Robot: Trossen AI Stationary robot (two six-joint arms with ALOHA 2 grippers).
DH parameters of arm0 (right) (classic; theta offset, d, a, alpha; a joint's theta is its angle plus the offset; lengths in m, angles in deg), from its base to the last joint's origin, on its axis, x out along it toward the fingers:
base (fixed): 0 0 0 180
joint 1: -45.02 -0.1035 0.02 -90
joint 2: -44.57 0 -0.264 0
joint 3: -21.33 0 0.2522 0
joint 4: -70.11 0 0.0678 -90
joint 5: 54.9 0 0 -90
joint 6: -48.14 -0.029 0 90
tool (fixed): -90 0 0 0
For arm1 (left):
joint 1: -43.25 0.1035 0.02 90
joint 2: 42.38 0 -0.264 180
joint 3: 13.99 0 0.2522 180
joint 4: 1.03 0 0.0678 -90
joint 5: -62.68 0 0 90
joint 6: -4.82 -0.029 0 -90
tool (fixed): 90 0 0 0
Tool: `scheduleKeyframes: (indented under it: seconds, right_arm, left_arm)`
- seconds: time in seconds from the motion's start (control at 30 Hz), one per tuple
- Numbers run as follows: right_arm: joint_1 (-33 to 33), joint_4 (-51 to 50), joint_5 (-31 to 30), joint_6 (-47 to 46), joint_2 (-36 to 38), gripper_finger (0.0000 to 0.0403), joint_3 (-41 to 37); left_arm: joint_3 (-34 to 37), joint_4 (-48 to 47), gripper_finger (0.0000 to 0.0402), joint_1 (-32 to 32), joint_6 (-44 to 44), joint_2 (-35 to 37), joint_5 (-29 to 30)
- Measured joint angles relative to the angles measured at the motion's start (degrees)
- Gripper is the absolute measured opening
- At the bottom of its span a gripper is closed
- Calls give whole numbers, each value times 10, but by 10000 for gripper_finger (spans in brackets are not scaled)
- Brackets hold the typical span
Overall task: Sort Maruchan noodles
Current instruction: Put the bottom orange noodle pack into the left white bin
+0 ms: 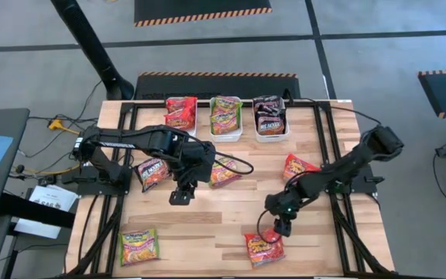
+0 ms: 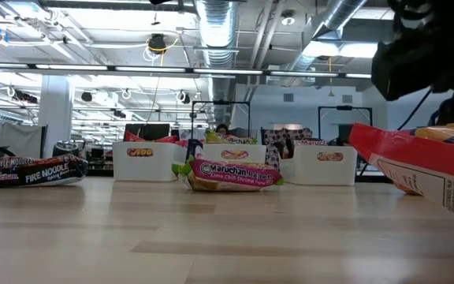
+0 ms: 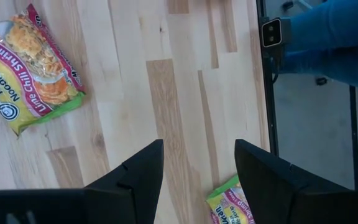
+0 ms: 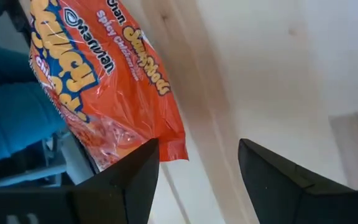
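Overhead, right gripper (image 1: 283, 225) spread open just above red-orange Maruchan packet (image 1: 264, 249) at table's (image 1: 207, 232) near edge; left gripper (image 1: 180, 194) open mid-table. Low down, lime chili shrimp packet (image 2: 231, 175) before white bins (image 2: 231, 160). From right wrist, empty fingers (image 4: 120, 183) beside orange packet.

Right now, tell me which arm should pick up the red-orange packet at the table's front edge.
Right. The right gripper hangs open just above the red-orange packet, which shows at the left of its wrist view. The left gripper is also open but sits farther off, near the green packet at mid-table.
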Motion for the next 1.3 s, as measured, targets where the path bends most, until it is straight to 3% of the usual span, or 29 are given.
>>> scheduleKeyframes:
  seconds: [0.47,0.93,1.07,1.3]
  right_arm:
    - [5,99,72,15,-30,244,0]
    - [7,143,41,-27,-59,243,2]
    - [3,153,52,-32,-76,219,0]
    - [-2,156,66,-37,-82,134,0]
  left_arm:
    - [0,0,183,0,5,0,0]
    - [0,-1,183,0,0,0,0]
    - [0,-2,183,0,0,0,0]
    - [0,-6,183,0,0,0,2]
